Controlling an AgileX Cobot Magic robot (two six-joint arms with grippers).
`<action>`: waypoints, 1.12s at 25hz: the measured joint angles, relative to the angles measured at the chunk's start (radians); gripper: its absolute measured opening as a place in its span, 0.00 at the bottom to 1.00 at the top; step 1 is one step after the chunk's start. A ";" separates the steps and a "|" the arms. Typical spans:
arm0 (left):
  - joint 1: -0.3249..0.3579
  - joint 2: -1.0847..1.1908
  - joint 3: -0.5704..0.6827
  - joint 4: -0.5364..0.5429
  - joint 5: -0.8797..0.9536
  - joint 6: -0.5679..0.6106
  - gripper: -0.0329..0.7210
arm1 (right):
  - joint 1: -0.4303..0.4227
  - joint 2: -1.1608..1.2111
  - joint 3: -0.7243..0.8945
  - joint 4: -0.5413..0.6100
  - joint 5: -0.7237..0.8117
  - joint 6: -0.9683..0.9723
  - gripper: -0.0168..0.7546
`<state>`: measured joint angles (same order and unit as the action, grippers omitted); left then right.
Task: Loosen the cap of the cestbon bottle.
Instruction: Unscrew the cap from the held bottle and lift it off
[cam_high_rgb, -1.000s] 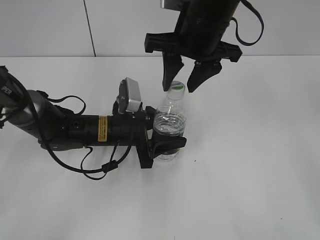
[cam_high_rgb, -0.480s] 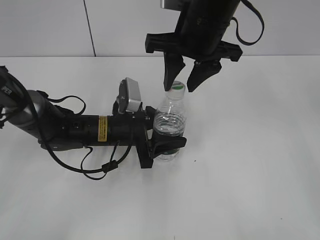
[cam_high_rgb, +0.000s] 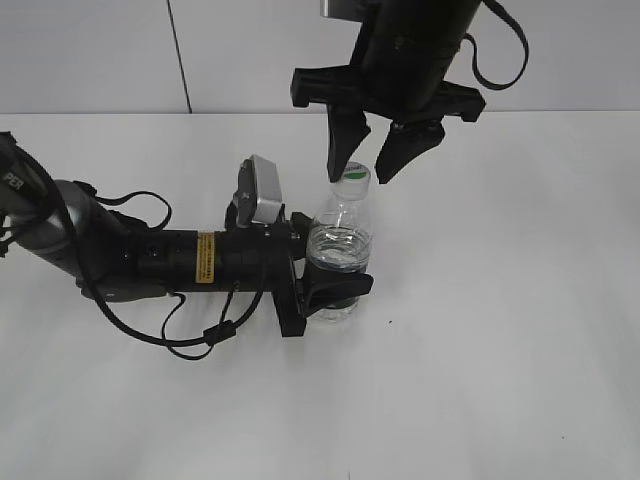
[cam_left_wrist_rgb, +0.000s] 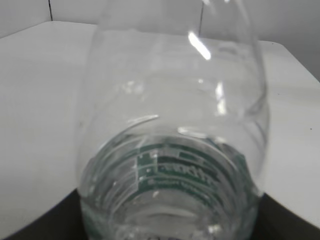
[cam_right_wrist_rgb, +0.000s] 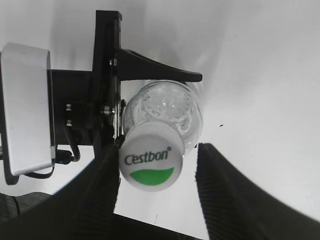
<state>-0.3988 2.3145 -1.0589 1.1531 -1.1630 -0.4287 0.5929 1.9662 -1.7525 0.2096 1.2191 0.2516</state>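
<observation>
The clear cestbon bottle (cam_high_rgb: 338, 240) stands upright on the white table, its dark green label band low on the body (cam_left_wrist_rgb: 190, 170). My left gripper (cam_high_rgb: 325, 290) is shut on the bottle's lower body from the left. The white cap (cam_high_rgb: 354, 174) with its green patch sits on the neck; in the right wrist view it (cam_right_wrist_rgb: 151, 161) reads "Cestbon". My right gripper (cam_high_rgb: 365, 172) hangs from above, open, with one finger on each side of the cap. In the right wrist view (cam_right_wrist_rgb: 159, 170) the left finger is close to the cap and the right finger stands clearly apart from it.
The left arm (cam_high_rgb: 150, 260) lies low across the table's left half with loose cables beside it. The white table (cam_high_rgb: 500, 330) meets a pale wall at the back.
Almost nothing differs. The right gripper stays open around the cap with at most a slight shift. The left gripper keeps its hold on the bottle.
</observation>
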 joint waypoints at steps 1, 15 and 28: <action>0.000 0.000 0.000 0.000 0.000 0.000 0.58 | 0.000 0.000 0.000 0.000 0.000 0.000 0.51; 0.000 0.000 0.000 0.001 0.000 0.000 0.58 | 0.000 0.016 0.000 0.026 0.000 -0.015 0.51; 0.000 0.000 0.000 0.000 0.000 0.000 0.58 | 0.000 0.016 -0.012 0.016 0.001 -0.022 0.40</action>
<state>-0.3988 2.3145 -1.0589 1.1531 -1.1630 -0.4287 0.5929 1.9819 -1.7650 0.2257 1.2203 0.2297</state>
